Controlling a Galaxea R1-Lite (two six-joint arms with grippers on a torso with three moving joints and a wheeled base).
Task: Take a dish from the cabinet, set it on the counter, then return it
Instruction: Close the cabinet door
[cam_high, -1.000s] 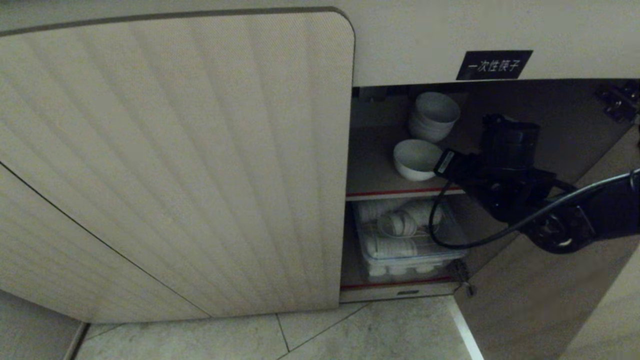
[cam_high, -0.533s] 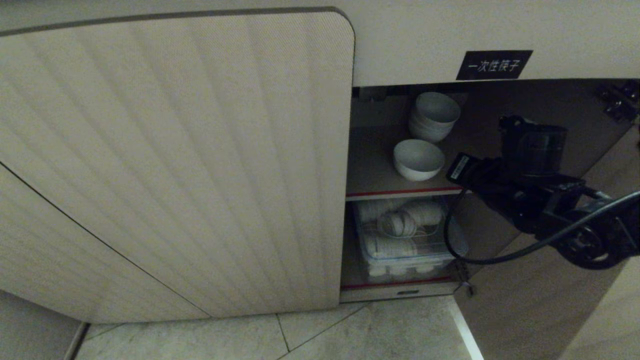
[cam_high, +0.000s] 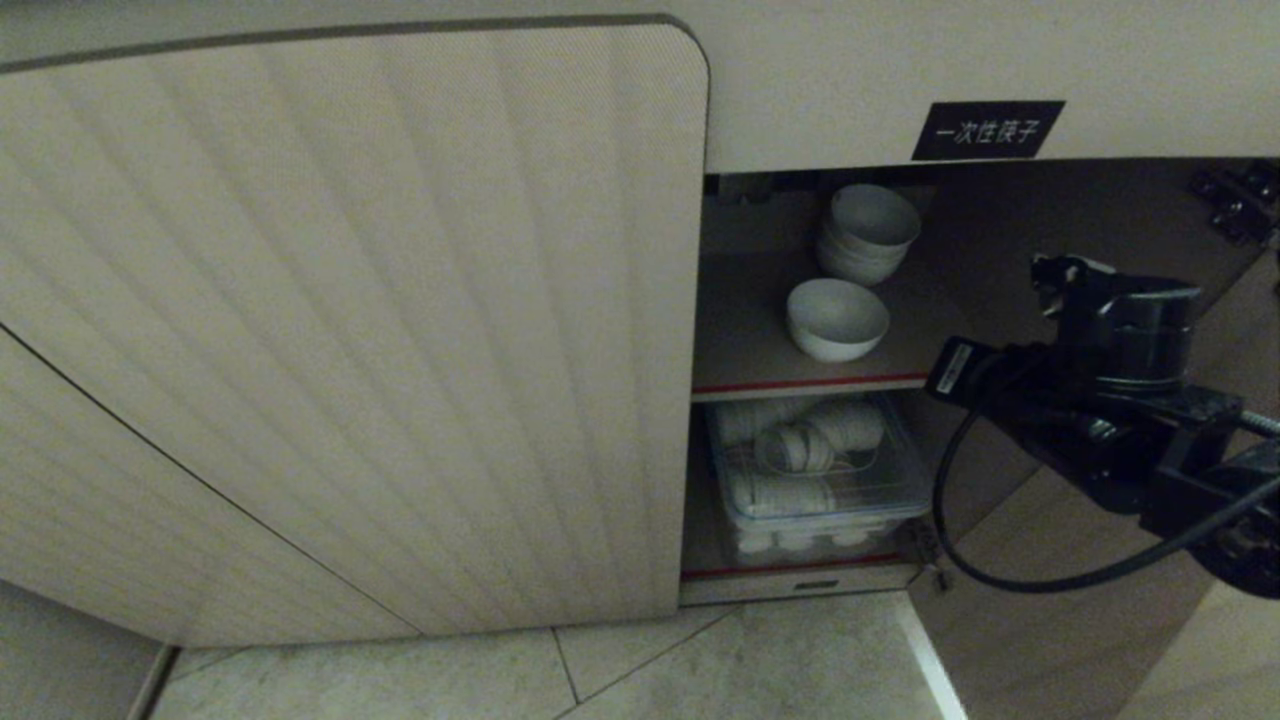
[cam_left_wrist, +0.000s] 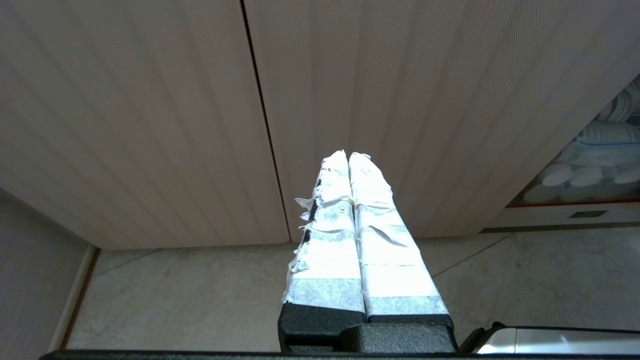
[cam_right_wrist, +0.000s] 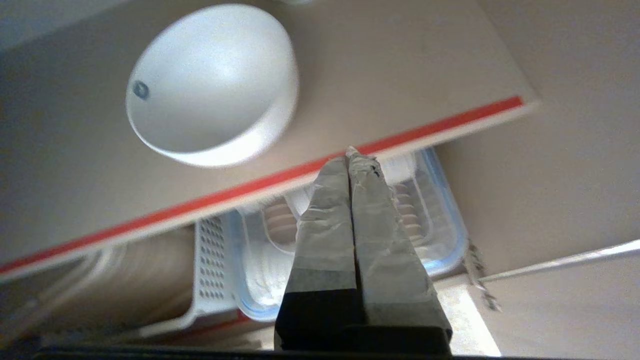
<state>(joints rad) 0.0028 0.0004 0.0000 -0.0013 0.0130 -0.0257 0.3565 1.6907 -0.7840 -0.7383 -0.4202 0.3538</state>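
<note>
Nearest, the right gripper (cam_right_wrist: 348, 152) hung in front of the open side of the cabinet (cam_high: 350, 300), its two taped fingers (cam_right_wrist: 325, 220) pressed flat together with nothing between them. Its tips sat level with the red-edged shelf (cam_right_wrist: 280, 177), just short of that front edge, and empty. In the head view the right arm's black wrist (cam_high: 1100, 400) stood off to the right of the opening, clear of the shelf.

Just past the fingertips and below the shelf edge lay a clear plastic bin (cam_right_wrist: 435, 210) holding wrapped white stacks, with a white perforated basket (cam_right_wrist: 210, 260) beside it.

Beyond the tips and off to one side, the dish (cam_right_wrist: 212, 85) rested on the shelf, apart from the gripper. It was round, so it had no long axis to speak of; its mouth faced up, and in the head view it sat upright (cam_high: 837, 318) near the shelf's front. Farther back from the gripper stood a stack of bowls (cam_high: 866, 232), likewise mouth up, close behind the dish.

Farthest up, a black label (cam_high: 987, 130) with white characters was fixed above the opening.

Elsewhere, the left gripper (cam_left_wrist: 348, 154) pointed at a closed fluted door (cam_left_wrist: 400, 100) above the tiled floor (cam_left_wrist: 200, 295), its white-taped fingers also closed on nothing.
</note>
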